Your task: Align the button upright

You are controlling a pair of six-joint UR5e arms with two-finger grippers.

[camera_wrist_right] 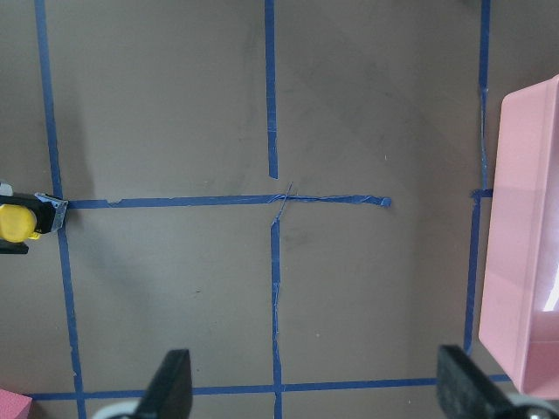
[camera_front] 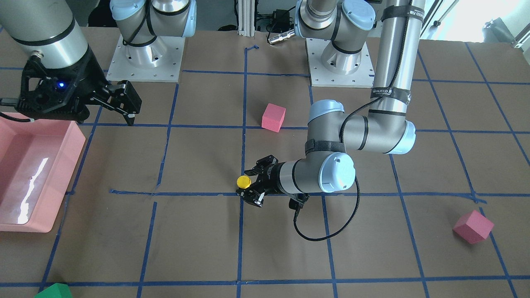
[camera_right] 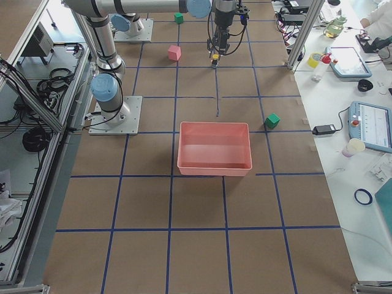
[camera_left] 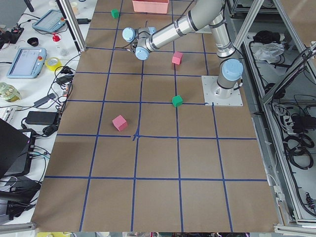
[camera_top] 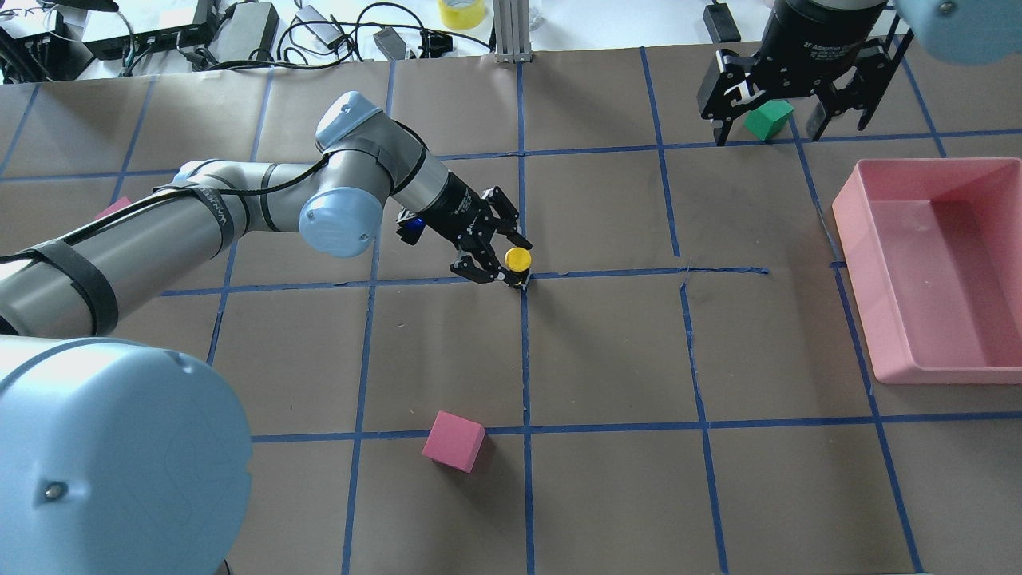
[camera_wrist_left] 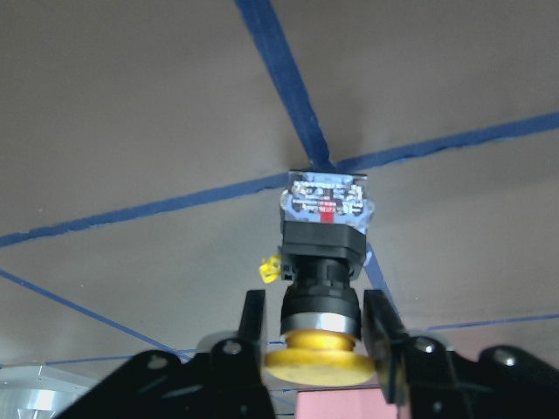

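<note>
Front view: the brown-papered table (camera_front: 198, 248), gridded in blue tape (camera_front: 165, 193), carries the button (camera_front: 243, 181), being released by the left fingers (camera_front: 251, 198) at a tape crossing. Overhead: the right fingers (camera_top: 717, 108) hang spread wide, well apart from the button, with a pink tray (camera_top: 854, 239) near them. Left view: a cluttered bench (camera_left: 29, 89) flanks the table. Left wrist: both fingers open around the button's black neck, its base at the tape crossing.
</note>
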